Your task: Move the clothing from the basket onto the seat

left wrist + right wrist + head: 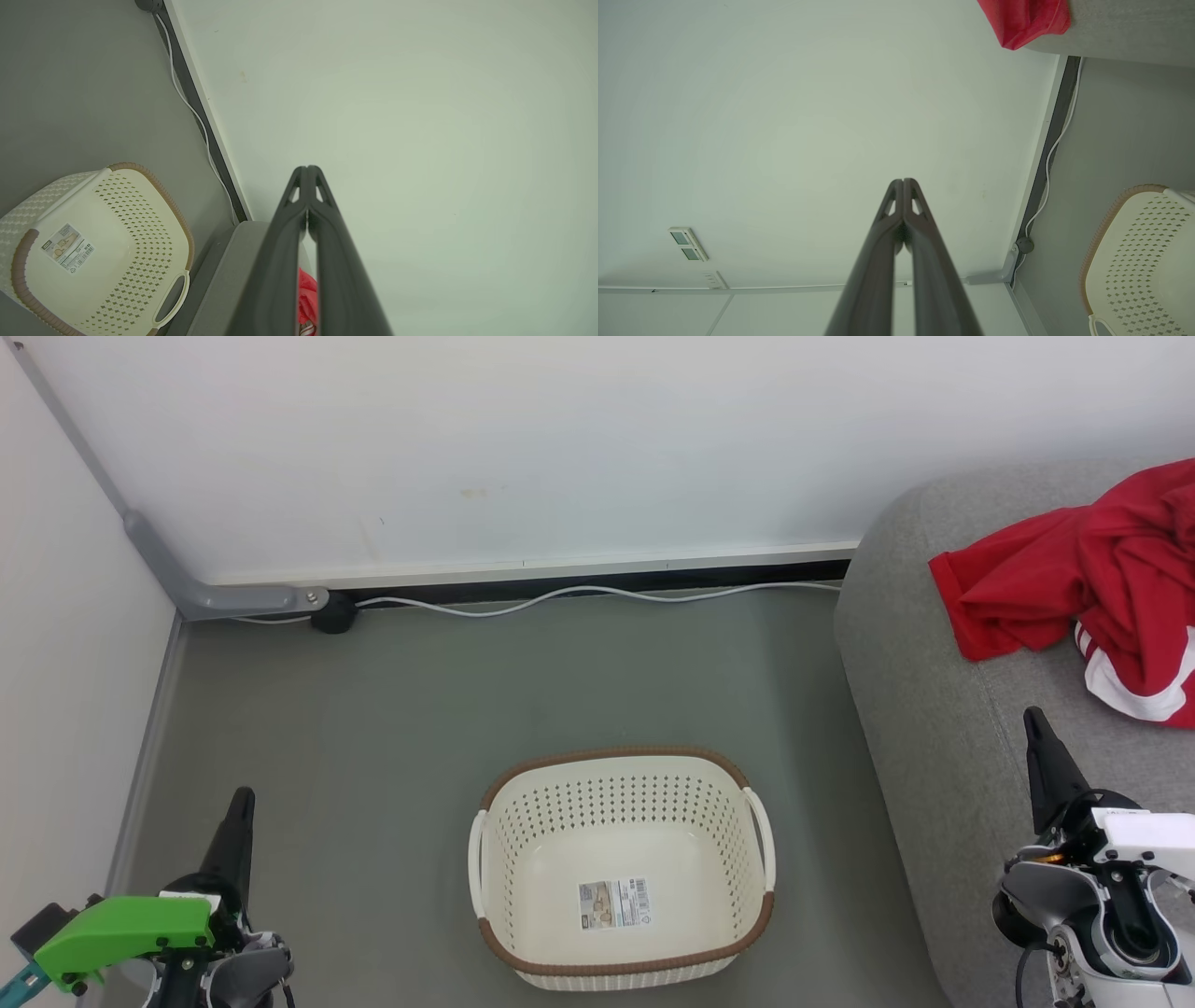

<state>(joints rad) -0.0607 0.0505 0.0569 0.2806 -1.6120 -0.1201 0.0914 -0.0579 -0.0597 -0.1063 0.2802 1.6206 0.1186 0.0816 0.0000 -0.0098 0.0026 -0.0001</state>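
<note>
Scene at one moment, head view, largest item first.

Wall (pixel 467 448): pale and bare, closing the far side. A grey conduit (pixel 159 560) runs down the corner at left.

Floor (pixel 373 728): grey, with open space between the basket and the seat; nothing stands in the way there.

Seat (pixel 915 644): a grey sofa along the right edge, its rounded end near the wall.

Clothing (pixel 1102 569): a crumpled red heap with white trim, lying on the seat cushion and running off the right edge of the view. It lies well apart from the basket. By this placement the transfer looks complete.

Basket (pixel 616 753): upright on the floor at lower centre, just beside the seat front. No fabric shows inside, and its bare bottom shows only a label (pixel 613 903).

Left gripper (pixel 241 800): at lower left, over the floor, its fingers pressed together and pointing up, holding nothing.

Right gripper (pixel 1033 719): at lower right, over the seat front and near the heap without touching it. Its fingers meet at the tips and grasp nothing. Both arms appear parked, which fits a finished job.

Cable (pixel 560 593): white, lying along the skirting to a black cap (pixel 333 612), well clear of any reach between basket and seat.
</note>
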